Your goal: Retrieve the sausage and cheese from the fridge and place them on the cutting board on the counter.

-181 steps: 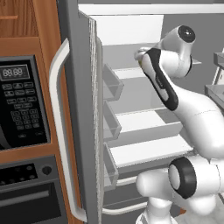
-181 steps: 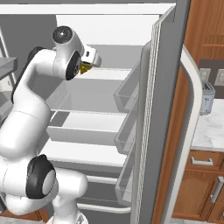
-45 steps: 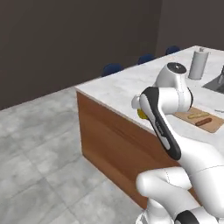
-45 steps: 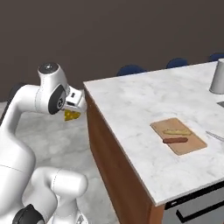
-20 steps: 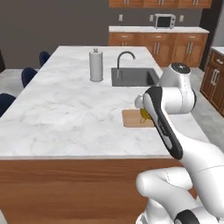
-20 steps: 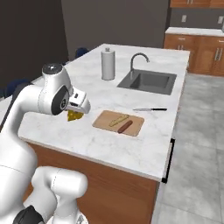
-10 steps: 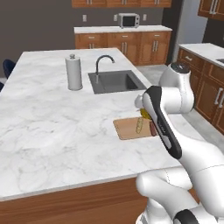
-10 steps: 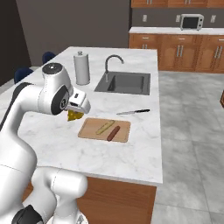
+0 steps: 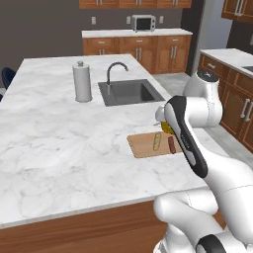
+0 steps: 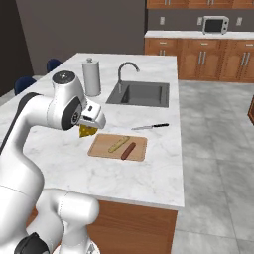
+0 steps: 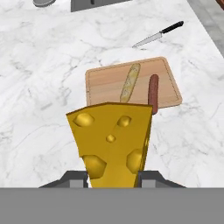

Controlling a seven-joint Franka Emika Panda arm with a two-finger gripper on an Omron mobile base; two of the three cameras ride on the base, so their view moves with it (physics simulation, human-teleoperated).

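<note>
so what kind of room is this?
A rendered home kitchen: marbled island counter with an inset sink and faucet, wood cabinets, and a microwave on the back counter.

Yellow-orange holed cheese [image 11: 111, 144], reddish-brown sausage [image 11: 152, 92], light-brown cutting board [image 11: 101, 82], white-grey marbled counter [image 11: 39, 78].

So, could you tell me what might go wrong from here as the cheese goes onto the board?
1. The cutting board already carries the sausage and a pale baguette-like stick, so the cheese may land on one and send it rolling off.
2. The gripper holds the wedge at its narrow end; it could tip or slip when released.
3. A knife lies on the counter just beyond the board; overshooting might knock it.
</note>
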